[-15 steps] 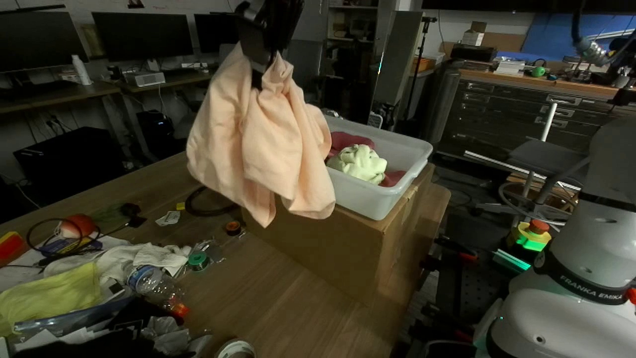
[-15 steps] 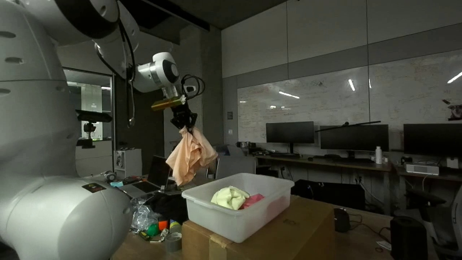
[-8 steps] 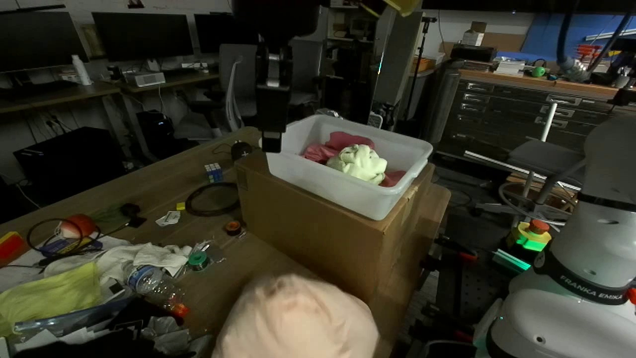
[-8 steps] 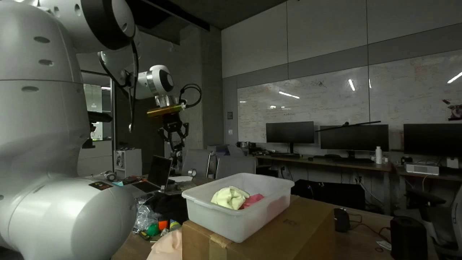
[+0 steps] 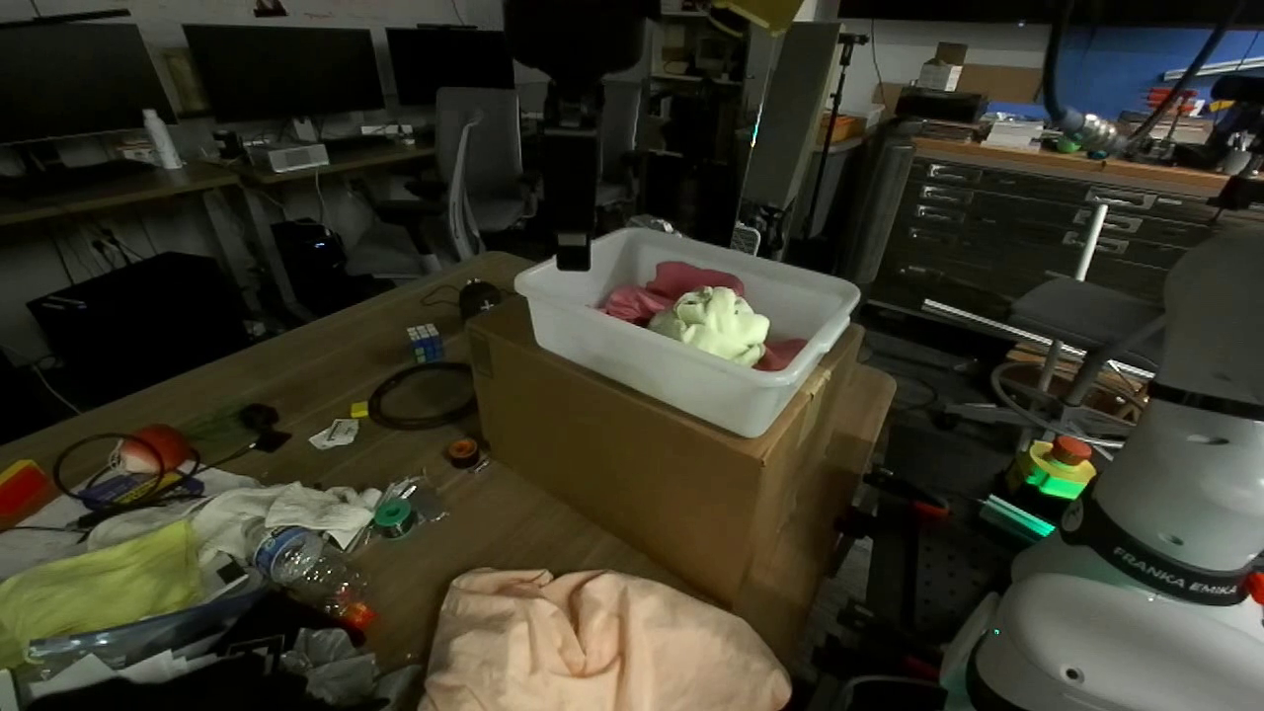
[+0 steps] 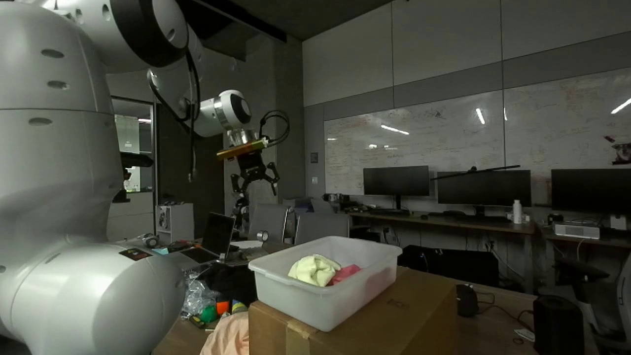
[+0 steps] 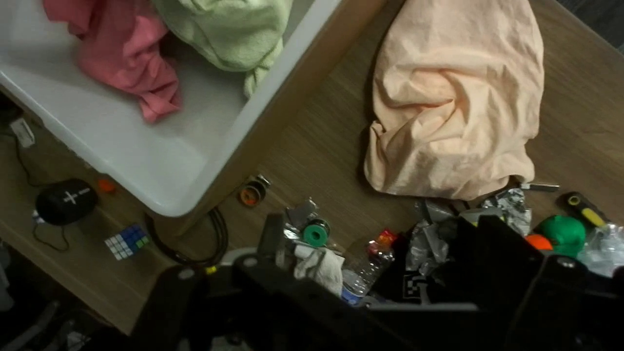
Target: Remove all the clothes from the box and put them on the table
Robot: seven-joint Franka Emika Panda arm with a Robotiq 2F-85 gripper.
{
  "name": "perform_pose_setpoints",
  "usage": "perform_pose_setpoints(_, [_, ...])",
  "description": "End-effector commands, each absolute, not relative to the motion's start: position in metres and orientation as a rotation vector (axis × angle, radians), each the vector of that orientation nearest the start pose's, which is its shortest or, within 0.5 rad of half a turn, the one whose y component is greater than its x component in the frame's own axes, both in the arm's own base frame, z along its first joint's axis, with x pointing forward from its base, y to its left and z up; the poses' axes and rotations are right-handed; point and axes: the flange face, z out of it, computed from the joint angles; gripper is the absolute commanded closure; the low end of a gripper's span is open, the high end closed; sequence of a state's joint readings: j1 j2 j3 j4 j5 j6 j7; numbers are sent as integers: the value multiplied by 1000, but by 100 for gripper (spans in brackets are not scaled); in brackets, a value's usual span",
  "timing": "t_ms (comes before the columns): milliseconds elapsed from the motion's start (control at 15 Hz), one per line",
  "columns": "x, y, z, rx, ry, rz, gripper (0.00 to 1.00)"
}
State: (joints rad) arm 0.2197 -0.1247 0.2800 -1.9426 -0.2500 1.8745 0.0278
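Observation:
A peach cloth (image 5: 592,642) lies crumpled on the wooden table (image 5: 533,538) beside the cardboard carton; in the wrist view the same peach cloth (image 7: 453,107) shows nearly whole. The white plastic box (image 6: 320,305) holds a pale green cloth (image 5: 716,326) and a pink-red cloth (image 7: 131,63), partly covered by the green one. My gripper (image 6: 256,190) hangs in the air, well above table level, its two fingers spread wide. Nothing is between the fingertips of the gripper (image 7: 385,226) in the wrist view, only distant table clutter behind them.
A cardboard carton (image 5: 632,474) carries the white box. Clutter covers the table's near left in an exterior view: a yellow cloth (image 5: 109,583), a plastic bottle (image 5: 301,563), a white cloth (image 5: 316,509). A black cable coil (image 5: 420,395) and a puzzle cube (image 5: 425,343) lie behind.
A second ago the peach cloth hung from my shut gripper. The jaws have opened, the cloth has dropped onto the table, and the gripper has shifted slightly. The box's cloths have stayed put.

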Motion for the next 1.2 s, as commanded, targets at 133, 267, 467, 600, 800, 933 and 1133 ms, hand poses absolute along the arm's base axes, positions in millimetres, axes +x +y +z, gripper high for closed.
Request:
perform_pose_setpoints(133, [497, 155, 535, -3333, -389, -114, 0])
perform_pose_setpoints(267, [502, 125, 527, -3315, -217, -69, 0])
perform_pose_setpoints(467, [504, 90, 506, -3245, 15, 44, 0])
perform_pose_setpoints(600, [502, 73, 492, -3185, 156, 114, 0])
perform_pose_setpoints(800, [494, 60, 478, -3076, 339, 227, 0])
perform_pose_setpoints(933, [490, 56, 472, -3002, 441, 279, 0])
perform_pose_setpoints(1133, [486, 52, 467, -2912, 595, 325, 0])
